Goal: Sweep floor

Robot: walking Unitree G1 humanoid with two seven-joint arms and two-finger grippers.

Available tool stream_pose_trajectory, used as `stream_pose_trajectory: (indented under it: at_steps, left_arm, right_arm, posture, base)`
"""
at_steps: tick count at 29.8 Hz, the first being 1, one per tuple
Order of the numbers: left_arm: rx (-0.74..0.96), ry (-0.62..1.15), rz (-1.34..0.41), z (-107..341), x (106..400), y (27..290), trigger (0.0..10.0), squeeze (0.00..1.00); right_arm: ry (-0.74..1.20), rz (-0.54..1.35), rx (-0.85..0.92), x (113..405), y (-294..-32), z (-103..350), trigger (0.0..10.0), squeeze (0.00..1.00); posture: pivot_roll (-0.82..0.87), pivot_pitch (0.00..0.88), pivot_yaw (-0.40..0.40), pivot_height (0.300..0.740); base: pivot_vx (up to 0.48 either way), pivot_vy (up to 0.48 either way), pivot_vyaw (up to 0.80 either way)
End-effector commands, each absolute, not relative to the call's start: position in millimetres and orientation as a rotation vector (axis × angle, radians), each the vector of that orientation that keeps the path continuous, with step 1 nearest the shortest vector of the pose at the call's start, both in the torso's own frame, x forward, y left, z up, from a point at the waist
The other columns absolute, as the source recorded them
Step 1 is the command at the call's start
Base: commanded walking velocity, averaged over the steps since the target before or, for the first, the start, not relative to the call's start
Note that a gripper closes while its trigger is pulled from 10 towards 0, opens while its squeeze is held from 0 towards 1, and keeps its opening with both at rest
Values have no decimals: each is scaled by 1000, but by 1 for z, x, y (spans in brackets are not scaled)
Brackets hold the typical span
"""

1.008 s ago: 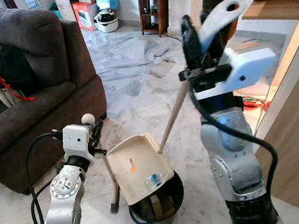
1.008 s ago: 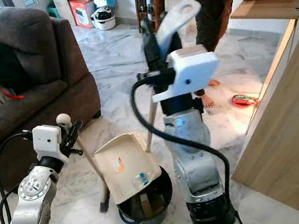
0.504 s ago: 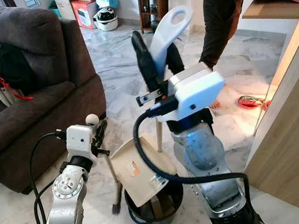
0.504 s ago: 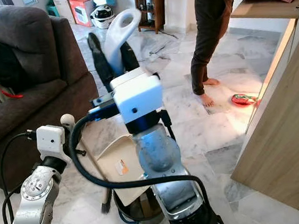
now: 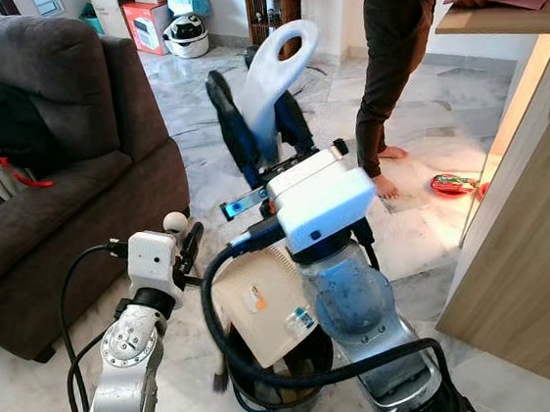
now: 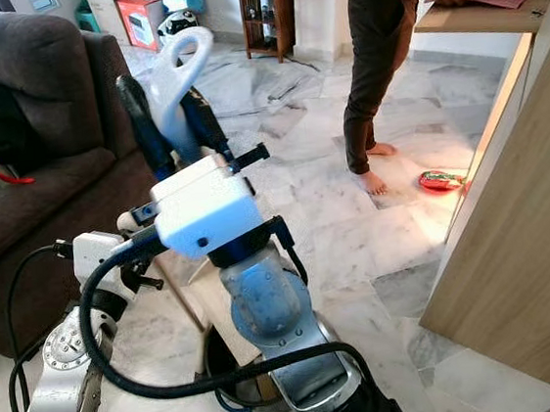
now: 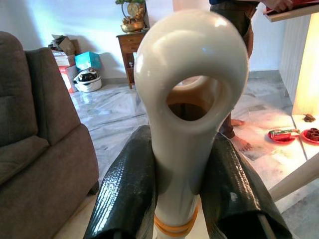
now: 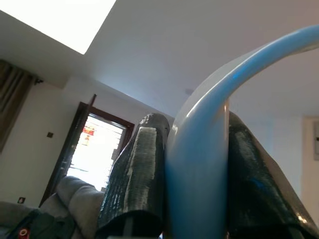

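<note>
Starting at the left by the grey sofa (image 5: 47,191): the left end effector (image 5: 183,252) is clamped tight on the top of the brush (image 5: 217,377), just under the cream ring at its end (image 7: 192,89). The stick runs down to bristles that touch the floor beside the black bin (image 5: 275,391). Next over, the dustpan (image 5: 266,310) is tipped over the bin's mouth. Its long stick goes up to the pale blue loop (image 5: 279,58), and the right end effector (image 5: 256,100) has both black fingers (image 8: 137,174) squeezed on it just below that loop. So I'd guess we're at the emptying step.

What worries me: the pan leans on the bin rim more than it sits inside, so a bit of twist at the top of that long stick could dump stuff back on the marble. A swing of the high handle could also drift toward the person (image 5: 392,56) standing at the counter (image 5: 506,14), not far off.

The right arm blocks the pan's far edge and half the bin. I can't tell whether the small bits on the pan are litter or stickers.
</note>
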State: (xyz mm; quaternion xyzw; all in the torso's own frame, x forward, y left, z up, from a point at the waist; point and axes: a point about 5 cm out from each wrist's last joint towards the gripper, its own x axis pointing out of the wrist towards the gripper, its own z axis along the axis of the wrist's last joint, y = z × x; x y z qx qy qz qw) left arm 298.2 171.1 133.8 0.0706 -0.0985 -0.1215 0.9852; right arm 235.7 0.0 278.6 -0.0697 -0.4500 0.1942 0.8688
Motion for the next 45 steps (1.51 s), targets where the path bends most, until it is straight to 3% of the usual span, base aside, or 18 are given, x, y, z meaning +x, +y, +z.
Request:
stream_pose_trajectory:
  at_steps: [1,29,34,45]
  left_arm:
    - [158,-256,-248,146,298,172,10000,0]
    - [157,-247,-271,144,298,169,10000,0]
    - [157,-247,-271,144,298,169,10000,0]
    - [157,-247,-273,144,298,168,10000,0]
  right_arm:
    - [-1049,431,-138,222,6,291,10000,0]
    - [-1157,400,-239,209,13,294,10000,0]
    - [-1100,409,-150,212,12,293,10000,0]
    - [-1143,405,-231,210,13,292,10000,0]
  posture:
    - [-12,47,40,740]
    - [-11,55,39,740]
    - [-8,54,39,740]
    - [-8,54,40,740]
  base:
    - [0,0,0]
    - [0,0,0]
    - [0,0,0]
    - [0,0,0]
